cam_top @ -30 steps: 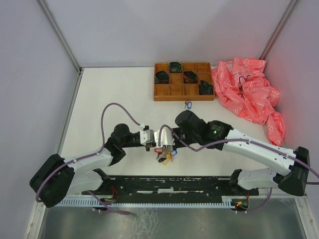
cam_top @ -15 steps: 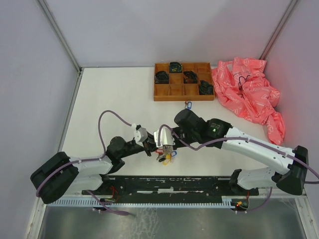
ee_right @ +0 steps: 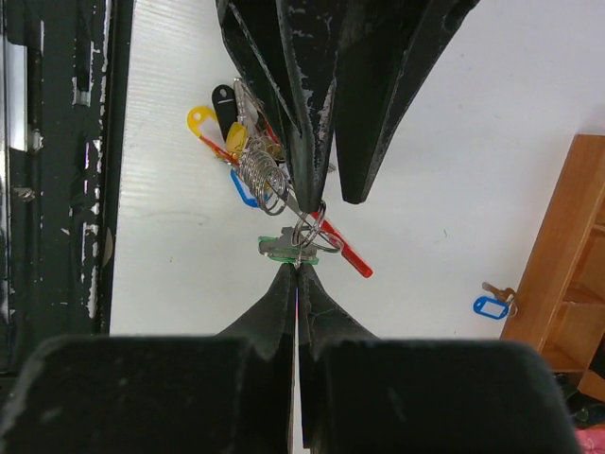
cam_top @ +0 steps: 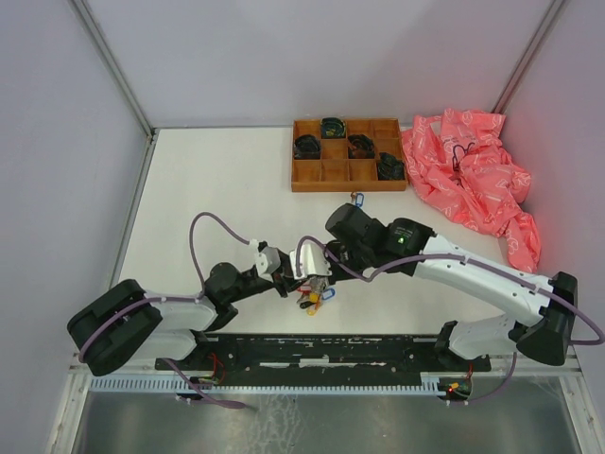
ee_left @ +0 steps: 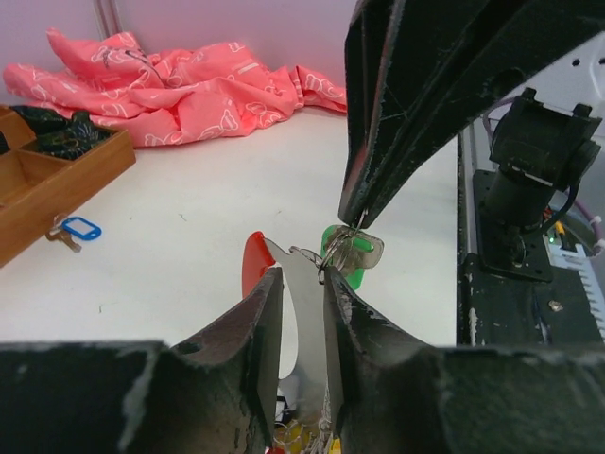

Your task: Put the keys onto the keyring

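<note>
The keyring (ee_left: 330, 253) hangs at mid-table, carrying a key with a green tag (ee_left: 356, 253), a red key tag and a bunch of coloured tags (cam_top: 312, 300). My right gripper (ee_right: 298, 268) is shut on the keyring's wire beside the green tag (ee_right: 284, 251); it comes down from above in the left wrist view (ee_left: 355, 219). My left gripper (ee_left: 301, 275) is open a little, with a pale flat piece of the bunch standing between its jaws and the ring touching its right fingertip. A loose key with a blue tag (cam_top: 356, 199) lies on the table.
A brown wooden tray (cam_top: 345, 186) holding dark coiled items sits at the back, just beyond the loose blue-tag key (ee_right: 491, 305). A crumpled pink cloth (cam_top: 473, 180) lies at the back right. A black rail (cam_top: 321, 352) runs along the near edge.
My left gripper's jaws have parted a little. The left arm has turned its gripper nearly in place. The right gripper has kept hold of the ring.
</note>
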Controlling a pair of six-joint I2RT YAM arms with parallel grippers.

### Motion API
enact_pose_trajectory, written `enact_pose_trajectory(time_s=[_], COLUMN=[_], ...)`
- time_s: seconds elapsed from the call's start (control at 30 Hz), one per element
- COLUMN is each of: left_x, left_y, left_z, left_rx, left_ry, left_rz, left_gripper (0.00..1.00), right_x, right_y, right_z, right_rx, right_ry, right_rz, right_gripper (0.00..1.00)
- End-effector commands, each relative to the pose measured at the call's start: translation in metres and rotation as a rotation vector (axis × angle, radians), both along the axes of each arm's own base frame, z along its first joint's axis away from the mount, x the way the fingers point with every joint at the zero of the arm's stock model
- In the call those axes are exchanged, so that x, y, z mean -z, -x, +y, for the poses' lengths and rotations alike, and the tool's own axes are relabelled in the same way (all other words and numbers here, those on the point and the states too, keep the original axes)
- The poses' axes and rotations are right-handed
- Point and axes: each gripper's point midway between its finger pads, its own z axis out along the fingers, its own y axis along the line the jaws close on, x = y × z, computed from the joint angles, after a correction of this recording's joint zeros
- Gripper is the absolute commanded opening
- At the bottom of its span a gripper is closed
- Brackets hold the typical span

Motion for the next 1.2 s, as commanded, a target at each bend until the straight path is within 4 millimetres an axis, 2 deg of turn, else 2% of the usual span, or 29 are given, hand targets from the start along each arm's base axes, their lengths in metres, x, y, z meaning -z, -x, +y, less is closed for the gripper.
enact_pose_trajectory(time_s=[0.0,0.2,0.33,0.57,0.9,1.07,1.17], left_x=[-0.017,-0.018,-0.018,-0.02,-0.001,-0.004,-0.006], left_y=[0.005,0.015,0.015,0.018,0.023,0.021,0.019], left_z=[-0.001,-0.007,-0.015,-0.028,-0.034,-0.036,-0.038], left_rx=[0.041,0.115,0.161,0.234,0.306,0.306,0.303], left_ry=[-0.017,-0.067,-0.107,-0.102,-0.153,-0.154,-0.15], left_rz=[-0.199,-0.331,-0.361,-0.354,-0.289,-0.29,-0.283], left_gripper=[0.31,0.33,0.33,0.32,0.3,0.23,0.08], right_x=[-0.015,-0.015,-0.016,-0.016,-0.018,-0.017,-0.015], right_y=[0.008,0.009,0.009,0.009,0.008,0.008,0.009], right_z=[0.004,0.003,0.004,0.007,0.008,0.009,0.008], right_rx=[-0.039,-0.048,-0.053,-0.054,-0.052,-0.054,-0.053], right_ry=[-0.008,0.003,0.002,-0.001,-0.013,-0.016,-0.012], right_rz=[0.028,0.039,0.039,0.045,0.033,0.039,0.043], right_gripper=[0.01,0.01,0.01,0.01,0.01,0.01,0.01])
